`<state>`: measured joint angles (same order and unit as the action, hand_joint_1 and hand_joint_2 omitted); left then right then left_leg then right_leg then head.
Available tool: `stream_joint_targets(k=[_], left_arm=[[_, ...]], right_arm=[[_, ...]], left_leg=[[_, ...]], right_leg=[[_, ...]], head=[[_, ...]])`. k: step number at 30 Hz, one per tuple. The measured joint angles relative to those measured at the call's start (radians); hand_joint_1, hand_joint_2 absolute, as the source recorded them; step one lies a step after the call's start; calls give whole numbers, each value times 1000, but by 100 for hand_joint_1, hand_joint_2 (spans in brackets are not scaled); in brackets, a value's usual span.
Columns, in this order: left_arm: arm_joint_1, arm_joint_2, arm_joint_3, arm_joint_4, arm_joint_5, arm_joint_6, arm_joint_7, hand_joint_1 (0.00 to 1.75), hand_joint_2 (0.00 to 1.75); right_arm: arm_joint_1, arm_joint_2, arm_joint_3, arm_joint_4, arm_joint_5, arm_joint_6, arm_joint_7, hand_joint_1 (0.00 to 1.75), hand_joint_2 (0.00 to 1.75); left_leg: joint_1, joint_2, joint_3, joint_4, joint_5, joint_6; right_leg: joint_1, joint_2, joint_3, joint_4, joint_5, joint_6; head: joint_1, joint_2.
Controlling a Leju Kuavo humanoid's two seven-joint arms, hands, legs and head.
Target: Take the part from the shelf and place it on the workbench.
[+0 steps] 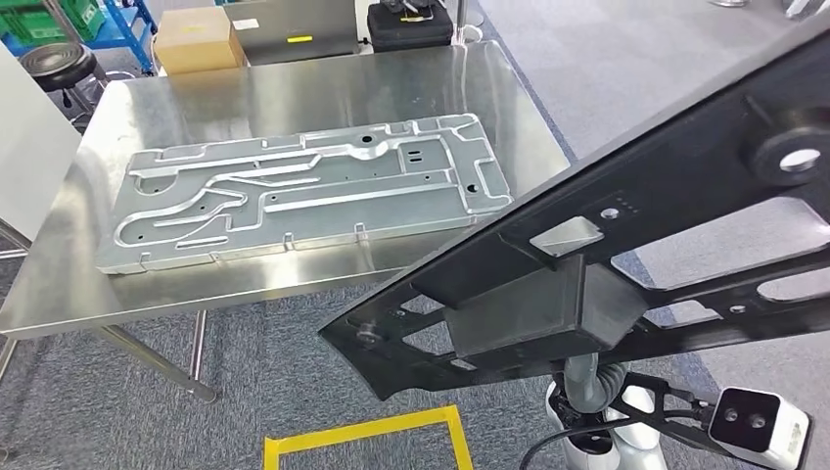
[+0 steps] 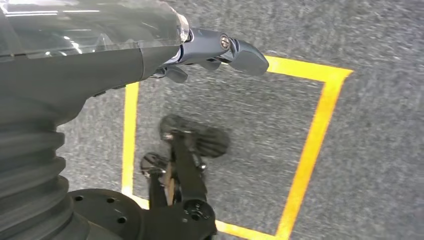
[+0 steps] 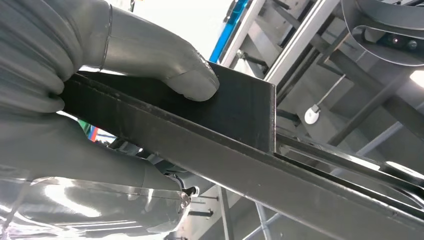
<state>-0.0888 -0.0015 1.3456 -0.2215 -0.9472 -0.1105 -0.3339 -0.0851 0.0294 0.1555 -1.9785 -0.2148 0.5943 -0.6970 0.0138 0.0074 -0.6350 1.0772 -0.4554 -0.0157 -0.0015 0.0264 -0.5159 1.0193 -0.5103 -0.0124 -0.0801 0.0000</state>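
Black flat metal frame part (image 1: 626, 245), nearest the lens, is gripped by the right robot hand (image 3: 100, 100), thumb pressed on its edge, near the steel bench (image 1: 294, 88). Left robot hand (image 2: 220, 50) hangs, fingers loosely extended, holding nothing. Advice: lower level beside the silver machined plate (image 1: 303, 191).

Floor: grey carpet (image 1: 294, 372) covered the lower part of the frame, with a yellow tape square (image 1: 367, 436) at the bottom centre.
Worktop: a shiny steel worktop (image 1: 294, 93) on metal legs filled the left and centre.
Upper left: a black round stool (image 1: 61, 67), blue racking (image 1: 132, 29) with green crates (image 1: 59, 18), and a cardboard box (image 1: 196, 39) stood behind the worktop.
Top centre: a black case (image 1: 411, 27) sat on the floor.
Light: overhead glare lay on the steel.
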Motion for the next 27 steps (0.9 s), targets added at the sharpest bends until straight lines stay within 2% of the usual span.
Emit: stream_joint_targets(k=[1, 4, 6, 7, 9, 10, 11, 12, 14, 15, 16, 19, 21, 22, 24, 25, 26, 27], left_arm=[[1, 0, 0, 0, 2, 0, 0, 0, 175], [-2, -2, 0, 0, 6, 2, -4, 0, 175], [-4, -3, 0, 0, 7, 3, -8, 0, 175], [-5, -4, 0, 0, 7, 3, -9, 0, 175], [-6, -4, 1, 0, 7, 5, -10, 0, 175], [-6, -5, 1, 0, 6, 6, -11, 0, 175], [-7, -5, 1, 0, 4, 6, -12, 0, 175], [-8, -6, 0, 0, 2, 5, -13, 0, 175], [-13, -9, -2, 0, -4, 0, -20, 0, 175], [-15, -11, -3, 0, -8, -4, -25, 0, 175], [-17, -12, -6, 1, -11, -8, -29, 0, 175], [-18, -14, -15, 1, -20, -16, -33, 0, 175], [-23, -14, -21, 1, -23, -16, -33, 0, 175], [-25, -14, -23, 1, -23, -16, -33, 0, 175], [-25, -14, -24, 1, -24, -16, -32, 0, 175], [-25, -14, -24, 1, -24, -15, -32, 0, 175], [-25, -14, -24, 1, -24, -15, -33, 0, 175], [-25, -15, -25, 1, -24, -15, -34, 0, 175]], right_arm=[[2, 0, 0, -2, 7, -3, 0, 175, 175], [7, 2, -1, -15, 32, -26, 1, 175, 175], [7, 2, -2, -21, 58, -69, 1, 175, 175], [6, 2, -3, -21, 74, -101, 4, 175, 175], [-16, -1, -9, -3, 116, -194, 26, 175, 175], [-49, -6, -17, 26, 143, -254, 43, 175, 175], [-97, -14, -27, 66, 174, -321, 60, 175, 175], [-160, -25, -42, 122, 223, -400, 78, 175, 175], [-313, -61, -77, 281, 360, -578, 121, 175, 175], [-391, -82, -95, 368, 434, -662, 146, 175, 175], [-466, -102, -108, 454, 504, -734, 171, 175, 175], [-675, -148, -111, 704, 769, -921, 272, 175, 175], [-797, -168, -82, 872, 974, -1017, 343, 175, 175], [-845, -172, -61, 941, 1051, -1040, 368, 175, 175], [-918, -170, -7, 1065, 1169, -1053, 409, 175, 175], [-943, -163, 24, 1120, 1222, -1046, 428, 175, 175], [-960, -154, 55, 1169, 1268, -1037, 443, 175, 175], [-972, -141, 85, 1212, 1312, -1023, 455, 175, 175]], left_leg=[[-3, -1, 4, -27, 25, 5], [-3, -2, 18, -40, 29, 17], [2, -2, 31, -49, 26, 27], [2, -1, 35, -51, 23, 31], [2, 0, 40, -52, 15, 35], [2, 1, 43, -52, 10, 35], [2, 3, 48, -52, 6, 35], [2, 4, 54, -52, 2, 34], [-1, 4, 67, -51, -6, 32], [-3, 2, 69, -50, -9, 30], [-4, 0, 68, -50, -11, 26], [-5, -1, 62, -52, -13, 11], [-5, 0, 46, -16, -35, 3], [-4, -1, 23, 31, -57, -1], [-2, -1, -49, 162, -104, -6], [-2, -1, -80, 210, -110, -8], [-1, -1, -98, 225, -98, -9], [-1, -1, -96, 199, -66, -9]], right_leg=[[1, 2, 5, 1, -8, 6], [0, 2, 19, -3, -26, 25], [-1, -7, 1, 42, -51, 35], [-3, -12, -29, 94, -72, 40], [-6, -16, -119, 225, -109, 47], [-7, -16, -159, 267, -106, 49], [-8, -17, -181, 274, -83, 50], [-9, -18, -184, 243, -41, 49], [-7, -21, -149, 115, 56, 40], [-4, -22, -131, 59, 85, 35], [-2, -23, -122, 24, 97, 29], [-3, -22, -122, 5, 99, 17], [-8, -22, -115, -5, 100, 6], [-10, -23, -109, -9, 100, 1], [-7, -23, -103, -10, 95, -7], [-6, -21, -100, -9, 92, -9], [-4, -19, -96, -9, 88, -10], [-3, -17, -91, -7, 83, -10]], head=[[0, 0], [0, 0], [0, 0], [0, 0], [0, 0], [0, 0], [0, 0], [0, 0], [0, 0], [0, 0], [1, 0], [0, 0], [0, 0], [0, 0], [0, 0], [0, 0], [0, 0], [0, 0]])
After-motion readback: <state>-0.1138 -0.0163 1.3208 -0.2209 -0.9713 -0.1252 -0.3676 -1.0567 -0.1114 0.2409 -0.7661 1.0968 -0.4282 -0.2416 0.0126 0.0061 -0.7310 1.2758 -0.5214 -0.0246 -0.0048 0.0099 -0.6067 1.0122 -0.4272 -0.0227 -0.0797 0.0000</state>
